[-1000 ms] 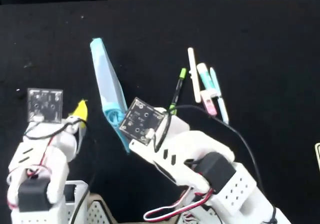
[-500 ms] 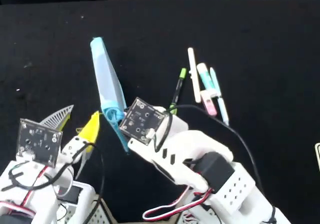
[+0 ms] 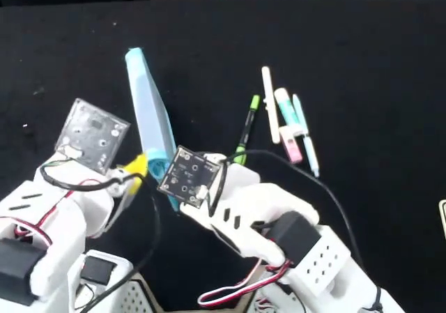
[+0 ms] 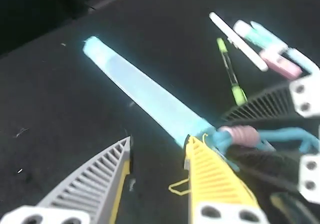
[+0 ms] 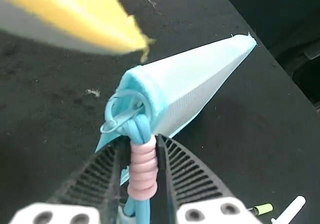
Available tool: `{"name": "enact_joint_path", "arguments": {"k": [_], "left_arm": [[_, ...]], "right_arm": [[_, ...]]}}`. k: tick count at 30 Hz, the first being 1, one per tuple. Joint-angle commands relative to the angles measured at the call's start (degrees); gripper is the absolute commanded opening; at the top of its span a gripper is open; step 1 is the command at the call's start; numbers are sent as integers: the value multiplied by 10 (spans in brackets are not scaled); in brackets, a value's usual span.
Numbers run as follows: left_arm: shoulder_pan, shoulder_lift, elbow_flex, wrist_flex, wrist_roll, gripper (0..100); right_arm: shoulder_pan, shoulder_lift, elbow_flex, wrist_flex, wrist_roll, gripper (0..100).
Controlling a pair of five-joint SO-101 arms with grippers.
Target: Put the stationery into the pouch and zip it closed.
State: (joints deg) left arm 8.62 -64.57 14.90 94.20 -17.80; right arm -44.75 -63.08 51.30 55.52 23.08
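Likely step: unzipping pouch (image 3: 149, 111). Right gripper (image 5: 142, 145) fingers pinch zip pull (image 5: 143, 171) at pouch end; left gripper (image 4: 159, 144) fingers spread beside it. Next: left pins pouch, right draws zip.

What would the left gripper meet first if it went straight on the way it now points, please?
Most likely the blue pouch, near the zip end whose pull cord the right gripper pinches. The open left gripper has its yellow finger beside it, though depth is unclear.
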Motion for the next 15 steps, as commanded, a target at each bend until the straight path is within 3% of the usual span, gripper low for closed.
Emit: {"name": "enact_joint_path", "arguments": {"k": [1, 12, 15], "left_arm": [[44, 52, -74, 45, -8, 182], [51, 85, -66, 44, -11, 182], [51, 84, -24, -5, -9, 182]], "right_arm": [[-4, -7, -4, -6, 6, 11], [-4, -7, -2, -6, 5, 11], [-4, -7, -4, -6, 4, 11]]}}
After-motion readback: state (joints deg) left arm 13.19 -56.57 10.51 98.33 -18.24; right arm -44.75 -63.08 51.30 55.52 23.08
